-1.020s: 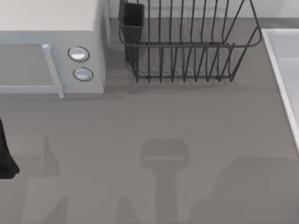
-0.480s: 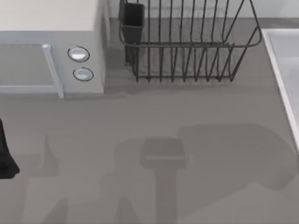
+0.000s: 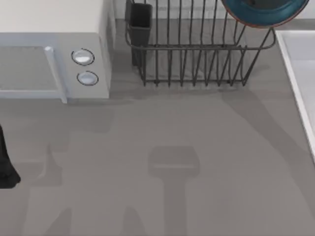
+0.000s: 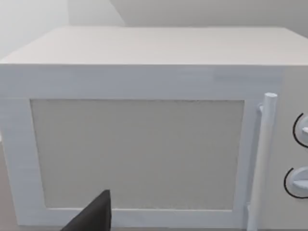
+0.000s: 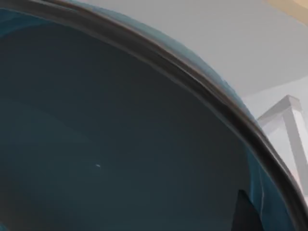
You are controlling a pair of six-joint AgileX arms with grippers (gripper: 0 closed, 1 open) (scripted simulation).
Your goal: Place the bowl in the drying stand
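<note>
Top view: the bowl (image 3: 261,14), blue with a reddish rim, sat at the picture's upper edge over the right end of the drying stand (image 3: 197,49).
Cutlery cup (image 3: 141,22): at the stand's left corner.
Microwave (image 3: 54,54): left of the stand.
Left arm (image 3: 6,162): at the table's left edge.
Right wrist view: bowl interior (image 5: 110,139) close to the camera.
Grippers: finger state cannot be told.

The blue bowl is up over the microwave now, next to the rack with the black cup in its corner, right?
Not quite. In the top view the bowl is up over the right end of the drying stand, not over the microwave, which sits off to the stand's left. The dark cup in the stand's corner is as you say.
</note>
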